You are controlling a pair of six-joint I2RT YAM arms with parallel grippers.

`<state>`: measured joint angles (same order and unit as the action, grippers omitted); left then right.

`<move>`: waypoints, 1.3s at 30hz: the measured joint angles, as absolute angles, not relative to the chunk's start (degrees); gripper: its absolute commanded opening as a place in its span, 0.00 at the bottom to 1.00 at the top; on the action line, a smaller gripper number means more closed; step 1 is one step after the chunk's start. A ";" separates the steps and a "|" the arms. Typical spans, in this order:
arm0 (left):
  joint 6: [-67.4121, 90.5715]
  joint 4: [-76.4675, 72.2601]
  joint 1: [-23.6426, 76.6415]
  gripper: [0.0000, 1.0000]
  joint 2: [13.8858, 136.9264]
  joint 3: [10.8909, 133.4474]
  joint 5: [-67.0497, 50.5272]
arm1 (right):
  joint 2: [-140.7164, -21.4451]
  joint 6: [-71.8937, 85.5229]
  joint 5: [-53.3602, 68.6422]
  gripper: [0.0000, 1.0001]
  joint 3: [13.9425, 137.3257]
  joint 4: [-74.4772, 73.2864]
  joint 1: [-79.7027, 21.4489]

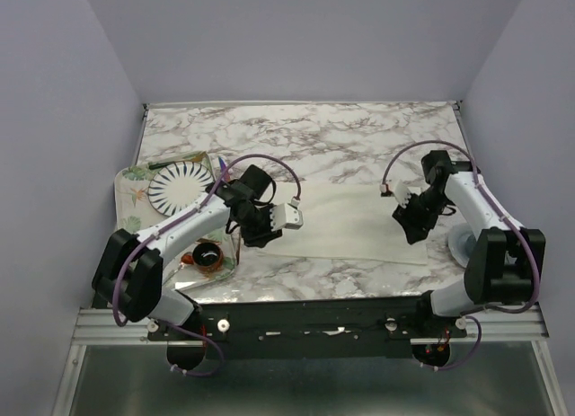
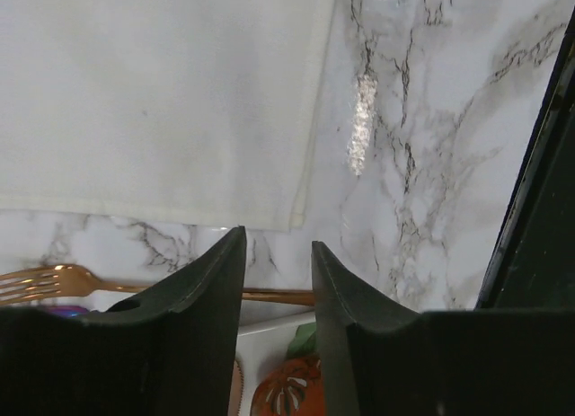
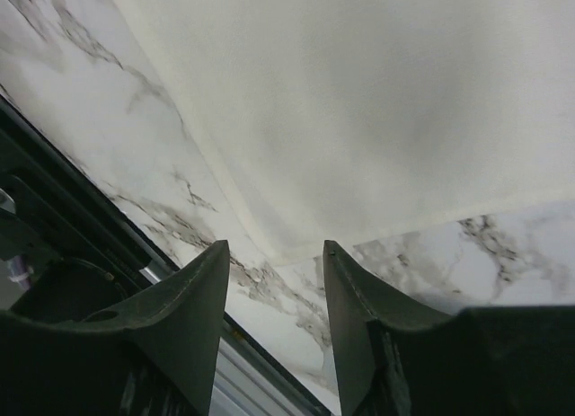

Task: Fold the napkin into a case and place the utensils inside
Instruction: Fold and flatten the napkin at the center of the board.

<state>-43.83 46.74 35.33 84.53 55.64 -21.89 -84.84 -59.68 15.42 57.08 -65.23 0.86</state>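
Observation:
The cream napkin [image 1: 350, 223] lies flat on the marble table as a wide folded rectangle between my two arms. My left gripper [image 1: 259, 236] hovers open at its left end. In the left wrist view the napkin [image 2: 153, 101] fills the upper left, its corner just beyond the open left gripper [image 2: 277, 236], which holds nothing. The copper-gold fork [image 2: 40, 281] lies at the lower left, its handle running behind my fingers. My right gripper [image 1: 411, 229] stands open at the napkin's right end. The right wrist view shows the napkin [image 3: 377, 101] ahead of the empty right gripper [image 3: 274, 245].
A black-striped white plate [image 1: 180, 187] rests on a floral placemat [image 1: 130, 196] at the left. A small brown cup [image 1: 208, 254] sits near the left arm. A pale round object [image 1: 463, 245] lies by the right arm. An orange patterned item [image 2: 287, 389] shows below my left fingers.

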 measured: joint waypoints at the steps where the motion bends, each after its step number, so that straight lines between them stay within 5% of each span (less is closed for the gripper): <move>1: -43.22 46.98 35.33 0.50 83.02 56.60 -22.20 | -84.60 -58.81 16.53 0.54 59.55 -66.35 0.86; 9: -34.11 40.60 35.33 0.48 87.53 60.99 -22.63 | -92.55 -48.03 23.46 0.53 68.77 -66.28 0.86; 23: -30.13 34.74 35.33 0.50 95.96 57.28 -19.05 | -101.69 -38.24 21.78 0.51 63.96 -59.57 0.86; 26: -29.52 35.20 35.33 0.66 94.39 57.19 -19.00 | -99.81 -38.13 22.35 0.59 63.72 -60.40 0.86; 29: -26.50 34.98 35.29 0.99 86.67 58.19 -19.00 | -93.97 -37.91 25.41 0.84 68.53 -62.41 0.86; 30: -25.32 34.54 35.33 0.99 84.55 59.07 -19.05 | -92.09 -37.71 26.48 1.00 70.76 -62.43 0.86; 39: -13.28 12.32 35.33 0.99 73.65 70.00 -18.37 | -76.49 -18.68 40.51 1.00 86.30 -43.16 0.86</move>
<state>-13.28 12.32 35.33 73.65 70.00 -18.37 -76.49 -18.68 40.51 86.30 -43.16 0.86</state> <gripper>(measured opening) 0.985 0.998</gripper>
